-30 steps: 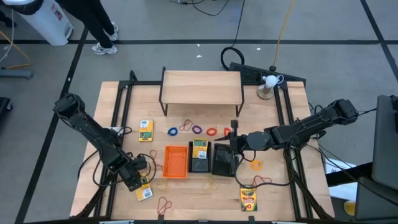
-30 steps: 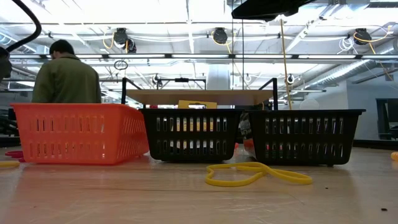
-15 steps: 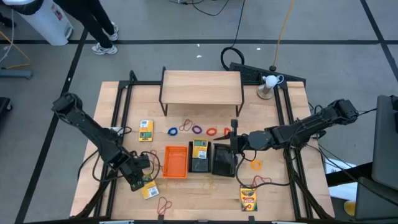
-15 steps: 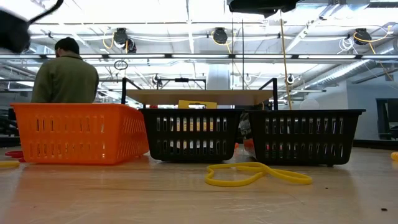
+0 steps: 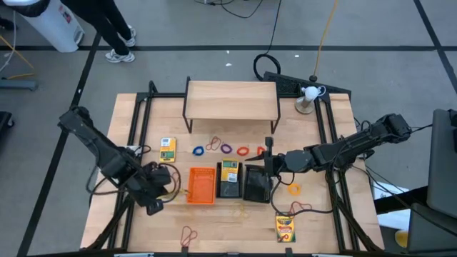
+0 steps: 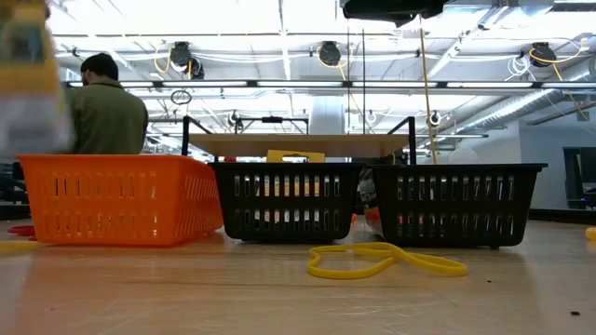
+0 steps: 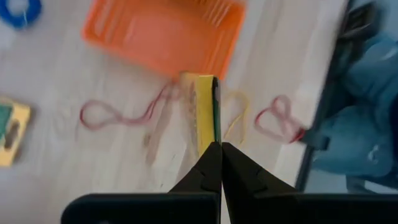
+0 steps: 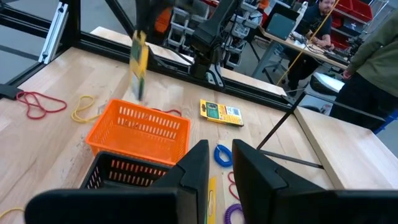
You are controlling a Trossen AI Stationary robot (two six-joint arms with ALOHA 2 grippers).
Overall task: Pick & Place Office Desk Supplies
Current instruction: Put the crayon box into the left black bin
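My left gripper (image 5: 158,191) hangs over the table's near-left part, just left of the orange mesh tray (image 5: 201,185), shut on a yellow-and-green crayon box (image 7: 204,106). That box also shows in the right wrist view (image 8: 139,61) and as a blur in the low view (image 6: 28,74). My right gripper (image 5: 268,170) hovers open over the right black tray (image 5: 255,183). The middle black tray (image 5: 229,180) holds a crayon box. Two more crayon boxes (image 5: 167,148) (image 5: 285,228) lie flat on the table. Rubber-band loops (image 5: 226,148) lie beyond the trays. My left gripper pinches the crayon box between its two fingers at one narrow end (image 7: 209,135). The wrist view shows the box edge-on, running on from the fingertips. The fingers come from above, and the box hangs upright below them (image 8: 139,68), lifted clear of the table.
A raised wooden shelf (image 5: 232,100) stands at the far middle. Loose bands lie near the near edge: red (image 5: 188,234), yellow (image 6: 382,261), orange (image 5: 293,189), red (image 5: 298,207). A person (image 6: 98,112) stands beyond the table. Dark rails run along both table sides.
My left gripper has risen from the near-left tabletop with the crayon box and moved toward the far edge and the orange tray. The box, lying on the table before, now hangs clear of it.
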